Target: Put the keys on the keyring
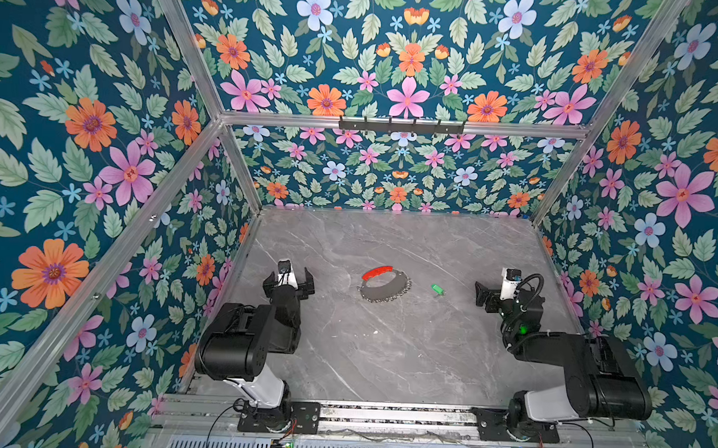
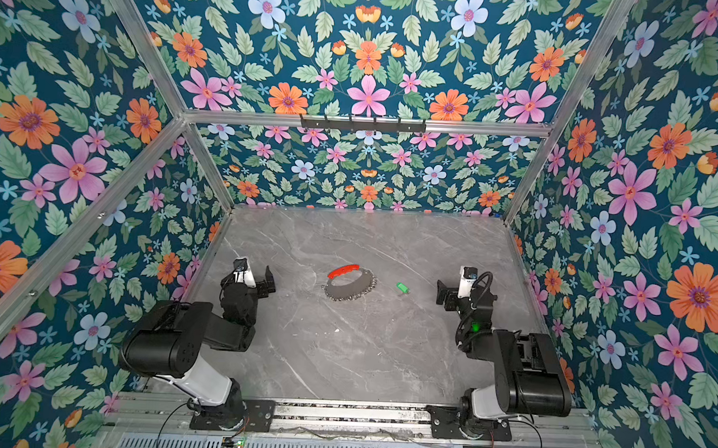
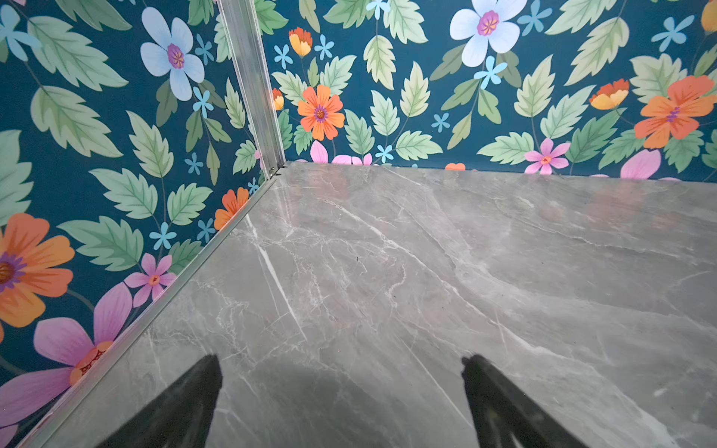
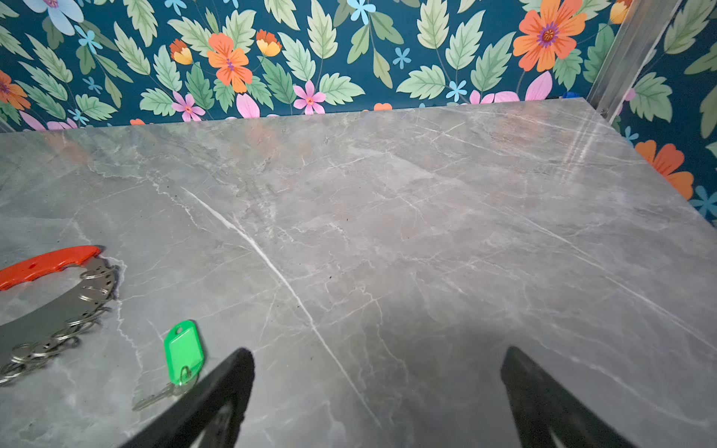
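Where the key lies: the key (image 1: pixel 437 289) is flat on the desk (image 1: pixel 384 359), right of the middle. It sits just to the right of the keyring (image 1: pixel 387 293), with a strip of bare stone between the two.
Key, close up: in the right wrist view the key (image 4: pixel 183 351) shows a green head and a short silver blade. The blade end is next to one black finger.
Keyring: a grey hoop lying flat near the middle of the desk in both top views. Its red curved piece is on the far side, and small silver loops fringe its near and right rim.
Left tool: the left tool (image 1: pixel 289 282) is spread wide with nothing between its fingers. It is close to the left edge of the desk, well apart from the keyring. Its wrist view looks into the far left corner.
Right tool: the right tool (image 1: pixel 491 299) is spread wide and empty. It is near the right edge, with the key between it and the keyring.
Edges: flowered walls close the left, far and right sides, with metal strips along the seams. A metal rail (image 1: pixel 382 413) runs along the front and carries both arm bases.
Open room: the far half of the desk is bare stone. A wide bare stretch lies in front of the keyring, between the arms.
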Controlling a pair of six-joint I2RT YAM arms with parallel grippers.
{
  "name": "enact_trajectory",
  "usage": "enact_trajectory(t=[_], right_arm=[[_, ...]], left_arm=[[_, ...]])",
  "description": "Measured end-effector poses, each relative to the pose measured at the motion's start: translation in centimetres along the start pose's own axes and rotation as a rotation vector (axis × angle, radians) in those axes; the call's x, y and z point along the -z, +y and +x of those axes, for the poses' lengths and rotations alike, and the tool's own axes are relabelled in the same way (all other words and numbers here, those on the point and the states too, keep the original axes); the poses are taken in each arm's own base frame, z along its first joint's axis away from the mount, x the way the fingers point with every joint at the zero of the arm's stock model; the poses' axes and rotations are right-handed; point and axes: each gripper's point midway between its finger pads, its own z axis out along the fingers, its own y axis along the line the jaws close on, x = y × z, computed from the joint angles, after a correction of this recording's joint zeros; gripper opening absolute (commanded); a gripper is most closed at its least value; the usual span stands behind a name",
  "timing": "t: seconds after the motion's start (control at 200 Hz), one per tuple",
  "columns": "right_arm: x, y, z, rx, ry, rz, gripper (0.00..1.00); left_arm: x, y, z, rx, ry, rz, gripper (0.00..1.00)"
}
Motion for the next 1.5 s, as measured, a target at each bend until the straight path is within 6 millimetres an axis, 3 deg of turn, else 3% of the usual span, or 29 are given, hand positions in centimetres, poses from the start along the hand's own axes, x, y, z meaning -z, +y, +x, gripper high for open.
enact_trajectory(t=[1.235,1.5], right_arm=[[0.1,0.0,0.5,0.001,0.018,0.0,0.99],[1.9,0.9,2.1,0.02,-0.014,-0.031,0.99]], left_arm=[[0.1,0.0,0.3,-0.004,0.01,0.004,1.0],[1.8,-1.0,1.0,-0.036,-0.006,0.078,1.0]])
